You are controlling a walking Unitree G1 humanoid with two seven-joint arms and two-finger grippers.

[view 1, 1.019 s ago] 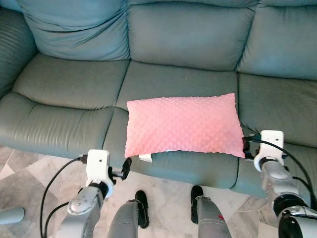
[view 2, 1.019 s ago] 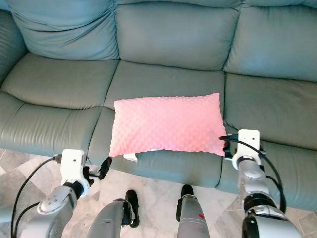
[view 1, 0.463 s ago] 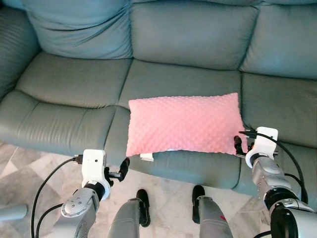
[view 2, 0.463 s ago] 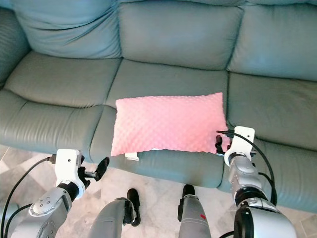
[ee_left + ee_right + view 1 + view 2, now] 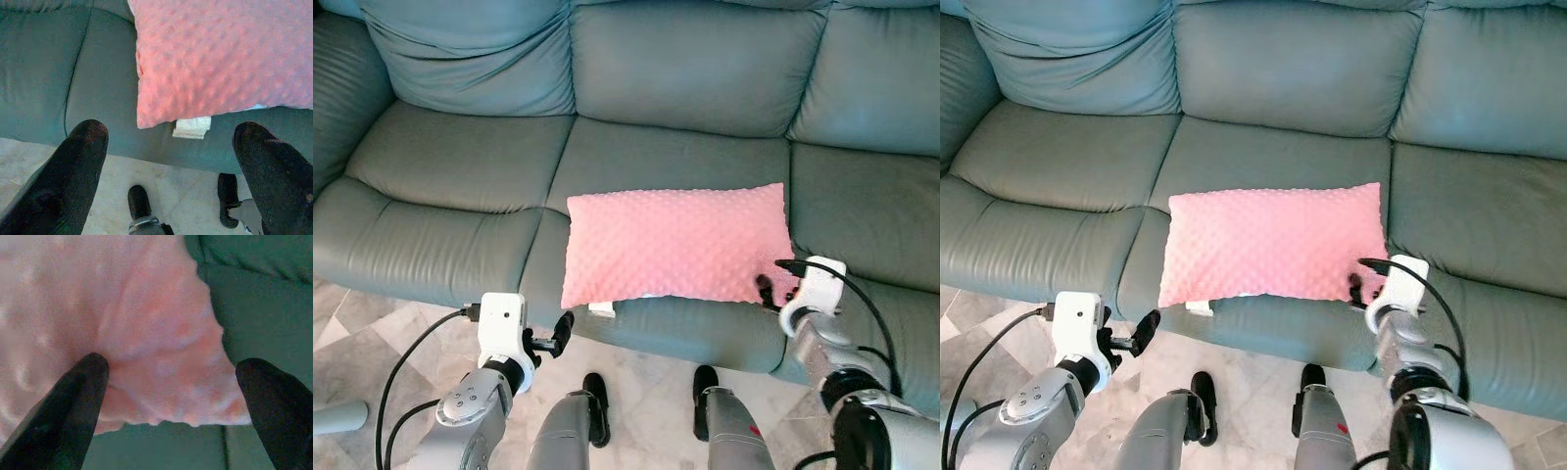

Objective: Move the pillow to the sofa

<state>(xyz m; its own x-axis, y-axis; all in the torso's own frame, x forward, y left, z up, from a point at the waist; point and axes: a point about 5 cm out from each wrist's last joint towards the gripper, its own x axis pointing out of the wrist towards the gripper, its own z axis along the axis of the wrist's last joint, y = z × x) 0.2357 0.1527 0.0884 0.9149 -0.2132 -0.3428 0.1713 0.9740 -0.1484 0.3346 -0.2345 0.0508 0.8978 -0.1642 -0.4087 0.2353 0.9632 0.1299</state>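
Note:
A pink dotted pillow (image 5: 675, 245) lies flat on the middle seat of the grey-green sofa (image 5: 460, 176), its near edge along the seat front. A white label (image 5: 191, 127) sticks out under its near left corner. My right gripper (image 5: 769, 292) is at the pillow's near right corner. In the right wrist view its fingers (image 5: 83, 396) stand wide apart, open, with that corner (image 5: 195, 396) between them. My left gripper (image 5: 563, 328) hovers open just off the seat front, left of the pillow and short of it; the pillow (image 5: 220, 54) lies ahead of its fingers.
Pale tiled floor (image 5: 372, 343) runs in front of the sofa. My own legs and black feet (image 5: 595, 397) stand close to the seat front. A grey object (image 5: 337, 416) lies on the floor at the far left. The left and right seats hold nothing.
My right gripper has moved left along the seat front, onto the pillow's near right corner. The left gripper has barely moved. The pillow lies as before.

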